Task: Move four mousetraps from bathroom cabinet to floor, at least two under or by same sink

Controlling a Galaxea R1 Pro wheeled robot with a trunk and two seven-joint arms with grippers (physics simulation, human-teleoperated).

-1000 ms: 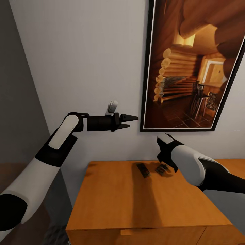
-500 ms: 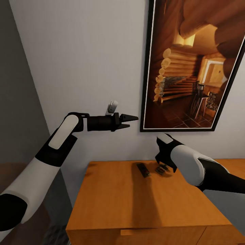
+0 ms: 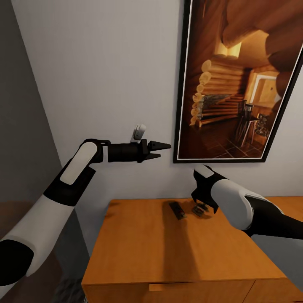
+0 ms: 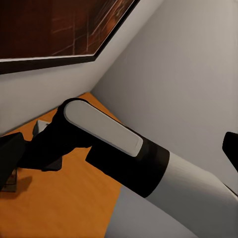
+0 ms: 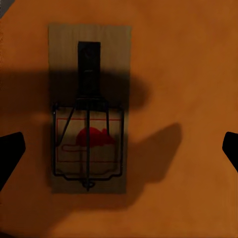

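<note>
Two mousetraps (image 3: 177, 210) (image 3: 200, 208); one cabinet (image 3: 139, 252); one framed picture (image 3: 240, 80).

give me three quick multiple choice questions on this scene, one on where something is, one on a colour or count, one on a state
1. Where does the mousetrap under the right gripper lie?
A. on the cabinet top
B. on tiled floor
C. in a drawer

2. What colour is the mouse shape printed on that mousetrap?
A. blue
B. red
C. green

3. How do the right gripper's jaws stand?
A. shut on the mousetrap
B. shut on nothing
C. open, either side of the mousetrap

Answers:
1. A, the right wrist view shows it flat on orange-brown wood, and the head view shows mousetraps on the cabinet top.
2. B, a red mouse shape shows under the wire.
3. C, the two fingertips sit at opposite edges of the right wrist view, apart from the board.
</note>
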